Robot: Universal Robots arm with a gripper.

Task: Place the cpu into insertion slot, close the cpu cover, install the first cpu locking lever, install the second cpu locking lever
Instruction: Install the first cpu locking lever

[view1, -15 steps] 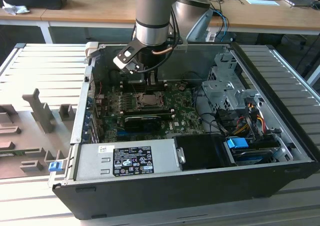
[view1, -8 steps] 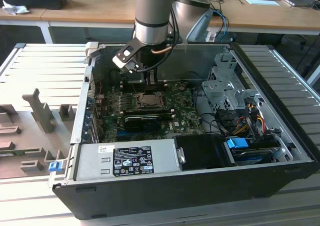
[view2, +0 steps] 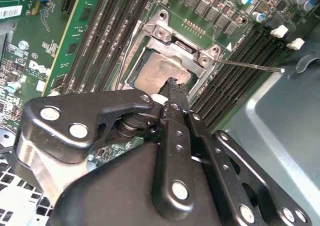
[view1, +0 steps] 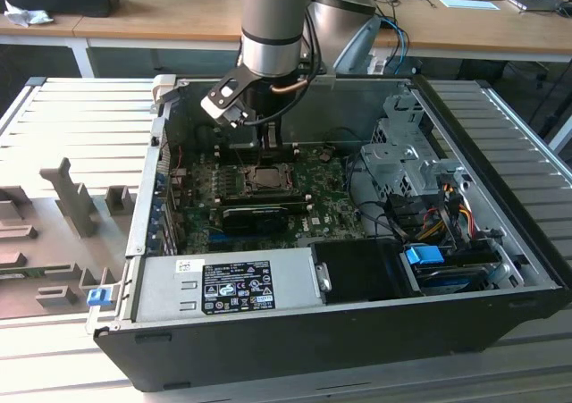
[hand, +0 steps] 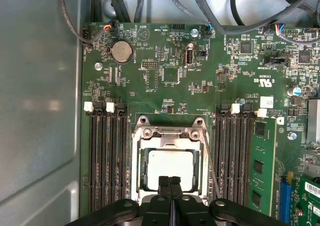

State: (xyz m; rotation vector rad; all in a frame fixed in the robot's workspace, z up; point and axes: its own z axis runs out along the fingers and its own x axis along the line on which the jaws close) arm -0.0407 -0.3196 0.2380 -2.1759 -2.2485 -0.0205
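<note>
Low over the motherboard [view1: 295,202] inside an open computer case [view1: 500,242], the arm's black claw [hand: 170,178] points straight down with its two fingers pressed together and nothing between them. In the second wrist view the claw's closed tip [view2: 172,80] sits at the edge of the processor socket; whether it touches the metal cannot be made out. Directly beyond the tip, the cpu [hand: 170,168] lies flat in the insertion slot [hand: 144,171], its grey metal top showing through the window of the cpu cover [hand: 170,134]. The silver frame of the cover appears to lie down over the chip, with its hinge end on the far side from the claw. A thin wire locking lever [view2: 250,65] runs from beside the socket out across the memory slots [hand: 107,161], and its free end looks unlatched. Rows of dark memory slots flank the socket on both sides. The chip is probably light, rigid and fragile, best held by its pale edges and never pressed on the underside. The cover looks like thin, stiff sheet metal that swings on its hinge under a light push. The lever is likely springy and slippery, so it is best hooked or pushed near its free end.
</note>
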